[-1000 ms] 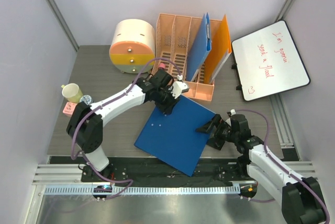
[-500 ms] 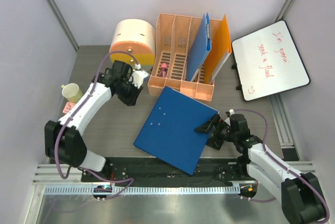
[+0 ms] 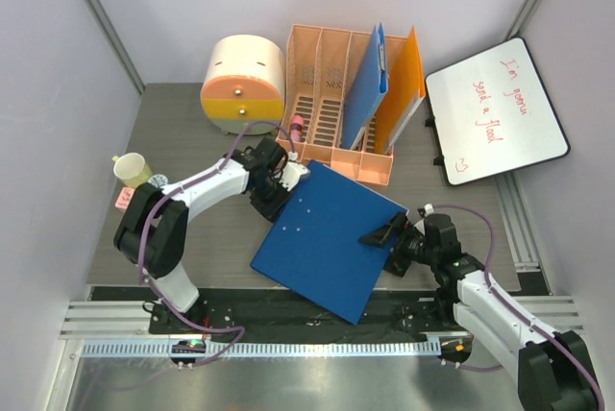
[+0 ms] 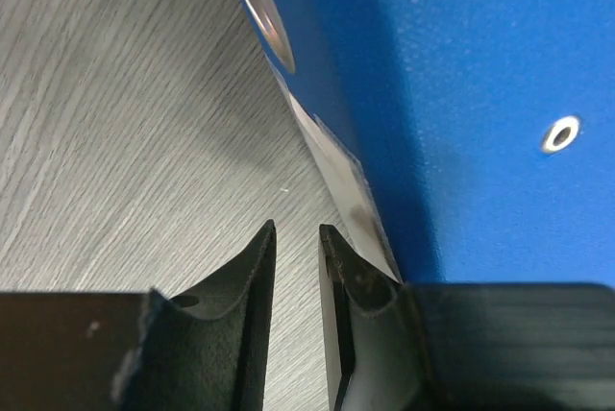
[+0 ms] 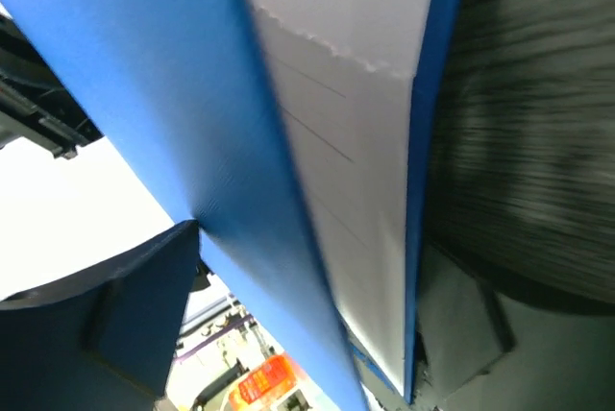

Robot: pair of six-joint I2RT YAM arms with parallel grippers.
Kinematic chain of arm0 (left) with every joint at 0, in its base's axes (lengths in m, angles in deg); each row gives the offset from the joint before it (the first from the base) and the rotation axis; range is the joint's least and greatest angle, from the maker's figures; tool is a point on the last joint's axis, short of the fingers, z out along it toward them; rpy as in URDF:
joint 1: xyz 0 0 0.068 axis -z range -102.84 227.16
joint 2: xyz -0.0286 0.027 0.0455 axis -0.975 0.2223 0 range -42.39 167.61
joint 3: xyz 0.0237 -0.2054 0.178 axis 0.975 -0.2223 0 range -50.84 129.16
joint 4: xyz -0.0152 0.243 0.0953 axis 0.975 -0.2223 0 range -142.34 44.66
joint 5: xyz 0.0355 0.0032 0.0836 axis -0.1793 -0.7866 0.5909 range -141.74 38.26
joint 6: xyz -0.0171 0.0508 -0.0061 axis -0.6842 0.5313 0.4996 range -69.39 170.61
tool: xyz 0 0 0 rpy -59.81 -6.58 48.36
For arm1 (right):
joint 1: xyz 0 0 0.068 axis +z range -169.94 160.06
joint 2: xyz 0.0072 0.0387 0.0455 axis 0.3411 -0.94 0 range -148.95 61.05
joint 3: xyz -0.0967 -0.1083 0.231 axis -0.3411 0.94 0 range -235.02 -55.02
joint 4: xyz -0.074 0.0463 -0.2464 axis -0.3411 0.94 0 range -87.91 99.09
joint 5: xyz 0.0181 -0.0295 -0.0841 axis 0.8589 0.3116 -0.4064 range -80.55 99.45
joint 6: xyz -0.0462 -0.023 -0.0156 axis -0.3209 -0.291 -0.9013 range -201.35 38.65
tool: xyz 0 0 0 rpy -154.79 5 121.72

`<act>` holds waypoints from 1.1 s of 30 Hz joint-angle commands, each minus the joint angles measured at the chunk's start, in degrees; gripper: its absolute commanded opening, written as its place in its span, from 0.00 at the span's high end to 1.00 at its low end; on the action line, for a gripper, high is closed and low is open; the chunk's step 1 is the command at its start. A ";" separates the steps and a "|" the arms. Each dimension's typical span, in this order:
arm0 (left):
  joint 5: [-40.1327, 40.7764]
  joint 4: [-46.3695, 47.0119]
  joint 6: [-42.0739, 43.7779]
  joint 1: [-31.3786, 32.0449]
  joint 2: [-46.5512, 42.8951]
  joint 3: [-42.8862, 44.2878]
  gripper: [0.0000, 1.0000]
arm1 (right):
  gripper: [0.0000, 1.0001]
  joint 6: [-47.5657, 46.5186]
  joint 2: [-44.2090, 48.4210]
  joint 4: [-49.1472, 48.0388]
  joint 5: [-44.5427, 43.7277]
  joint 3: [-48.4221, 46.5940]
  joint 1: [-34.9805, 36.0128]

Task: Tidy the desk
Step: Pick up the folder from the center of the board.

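Note:
A blue binder [image 3: 322, 238] lies slanted in the middle of the dark grey desk [image 3: 192, 132]. My left gripper [image 3: 280, 192] is low at the binder's upper left edge. In the left wrist view its jaws [image 4: 296, 229] stand a narrow gap apart over bare desk with nothing between them, and the right finger [image 4: 360, 286] rests against the binder's spine [image 4: 480, 65]. My right gripper [image 3: 392, 243] straddles the binder's right edge, jaws wide. In the right wrist view the fingers stand on either side of the thick binder [image 5: 279, 190].
A peach file rack [image 3: 327, 51] at the back holds a blue folder [image 3: 365, 94] and an orange folder [image 3: 404, 84]. A yellow and orange round drawer unit [image 3: 243, 84] stands left of it. A whiteboard [image 3: 495, 108] lies at right, a yellow cup [image 3: 133, 171] at left.
My left arm swung left toward the drawer unit, then came back to the binder's upper left edge. The binder slid slightly right. The right jaws closed a little on its edge.

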 commanded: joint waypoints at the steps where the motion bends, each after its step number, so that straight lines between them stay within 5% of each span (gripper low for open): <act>1: -3.06 1.61 -2.07 1.63 -2.94 1.37 0.75 | 0.26 3.23 4.08 4.94 -2.29 3.72 0.50; 3: -3.33 1.52 -2.34 2.16 -3.74 1.10 0.75 | 0.38 4.20 7.15 5.21 -1.68 3.28 0.50; 7: -4.29 1.43 -3.13 3.92 -5.49 0.49 0.75 | 0.81 6.14 11.82 5.91 -1.15 1.44 0.50; 12: -5.35 1.43 -3.57 6.81 -6.20 0.57 0.75 | 0.99 7.20 14.64 6.35 -0.36 -0.84 0.76; 20: -7.99 -1.54 -1.99 8.84 -8.92 2.85 0.75 | 0.99 6.07 18.51 10.19 0.70 -10.41 0.85; 26: -10.80 -9.72 0.64 -1.32 -16.65 19.27 0.75 | 0.99 -3.52 17.54 21.89 3.68 -24.83 0.85; 33: -9.74 -0.87 -1.53 -4.35 -14.39 25.27 0.73 | 0.99 -3.97 19.21 30.78 8.77 -31.43 0.85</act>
